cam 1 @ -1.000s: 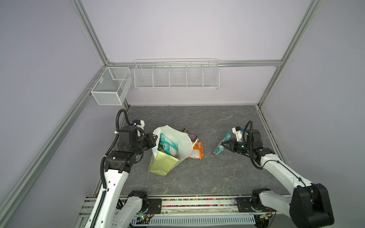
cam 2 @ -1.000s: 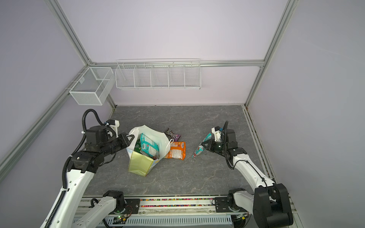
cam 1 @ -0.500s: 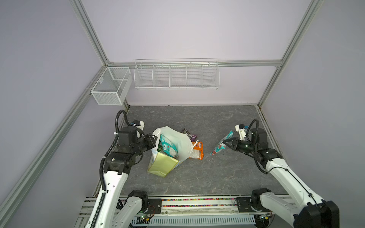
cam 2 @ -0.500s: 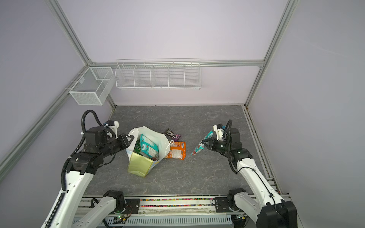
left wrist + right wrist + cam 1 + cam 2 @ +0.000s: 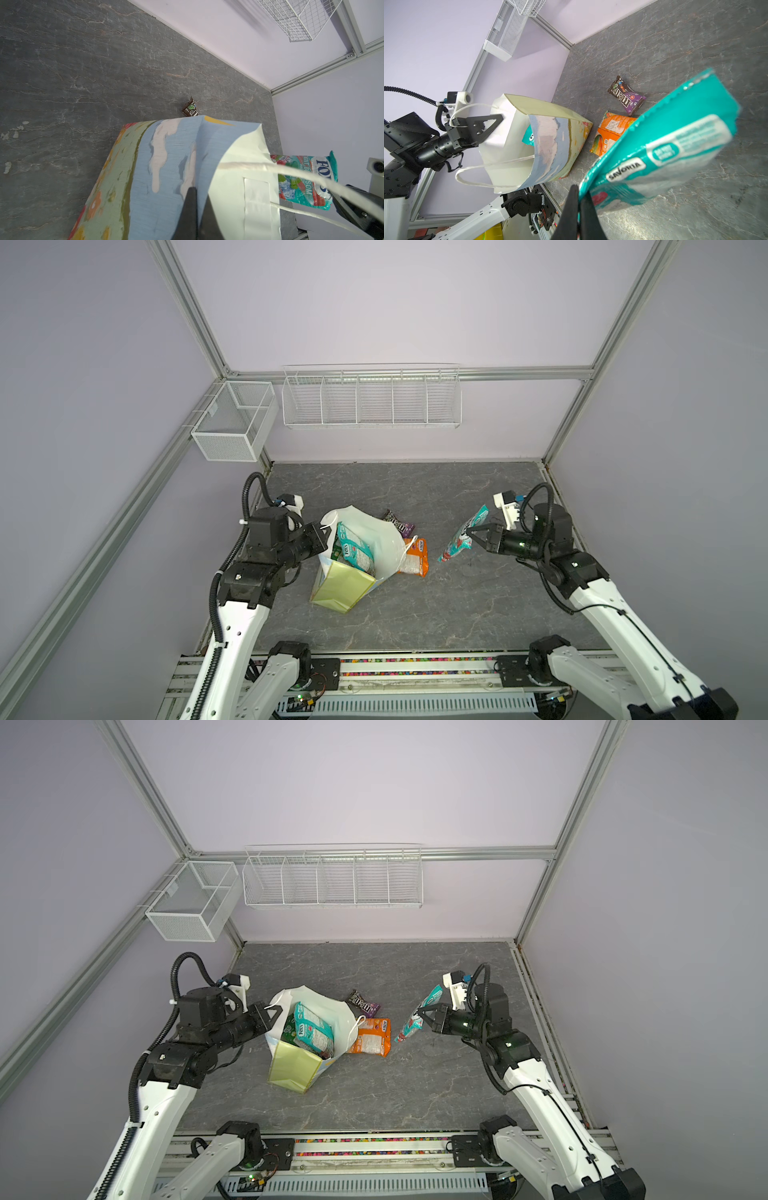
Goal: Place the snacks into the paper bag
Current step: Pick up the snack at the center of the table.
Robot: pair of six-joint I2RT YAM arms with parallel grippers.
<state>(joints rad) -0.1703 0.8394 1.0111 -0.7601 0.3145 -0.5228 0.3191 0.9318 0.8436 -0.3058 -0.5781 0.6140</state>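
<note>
The paper bag [image 5: 340, 587] [image 5: 293, 1067] stands tilted at centre-left, mouth open, with a teal pouch [image 5: 353, 549] and a green pouch [image 5: 287, 1029] inside. My left gripper [image 5: 328, 529] [image 5: 197, 191] is shut on the bag's rim [image 5: 234, 166], beside a cord handle. My right gripper [image 5: 469, 531] [image 5: 579, 191] is shut on the teal-red FOX'S pouch [image 5: 459, 539] [image 5: 664, 145], which hangs above the table, right of the bag. An orange pouch [image 5: 413, 558] [image 5: 610, 131] lies against the bag's right side. Just behind it lies a brown-purple M&M's pack [image 5: 399, 524] [image 5: 626, 97].
Two white wire baskets hang on the walls: a small one [image 5: 235, 427] at the back left and a long divided one [image 5: 371, 400] on the back wall. Grey stone-patterned table [image 5: 415, 614]. A metal rail runs along the front edge [image 5: 415, 672].
My right gripper has lifted the teal-red pouch off the table and carried it a little toward the bag. The left gripper and the bag have barely moved.
</note>
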